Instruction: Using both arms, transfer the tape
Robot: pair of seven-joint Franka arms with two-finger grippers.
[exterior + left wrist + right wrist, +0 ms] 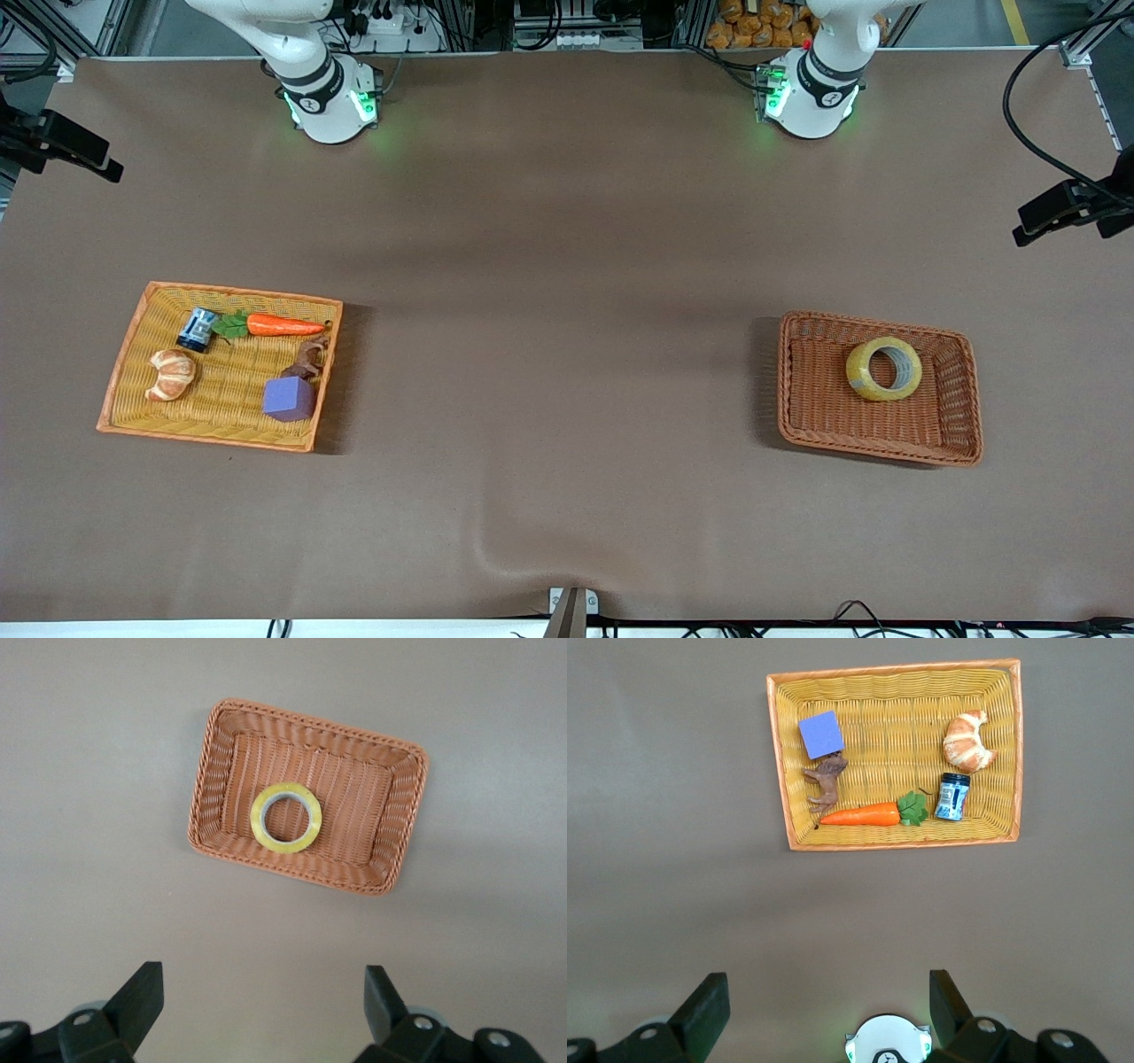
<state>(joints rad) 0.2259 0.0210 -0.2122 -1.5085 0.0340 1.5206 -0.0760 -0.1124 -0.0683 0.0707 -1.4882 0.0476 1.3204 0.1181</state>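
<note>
Brown basket [957, 447] nearest camera, tape [883, 369] flat inside. Left tool [264, 1005] and right tool [824, 1005] spread, empty, high over table [567, 266]. Risk judged: low-lying roll slipping from pinch, basket dragged along.

1. You have a yellow wicker tray [124, 372] with an orange rim lying toward the right arm's end of the table [567, 266].
2. In it, note a croissant [171, 373], a small blue-labelled can [198, 329] on its side, and a toy carrot [282, 325] with green leaves pointing at the can.
3. A purple cube [289, 398] sits in the same tray, with a small brown animal figure [306, 359] just beside it.
4. You have a brown wicker basket [961, 416] toward the left arm's end of the table.
5. The brown table covering shows a wrinkle at the edge nearest the front camera.
</note>
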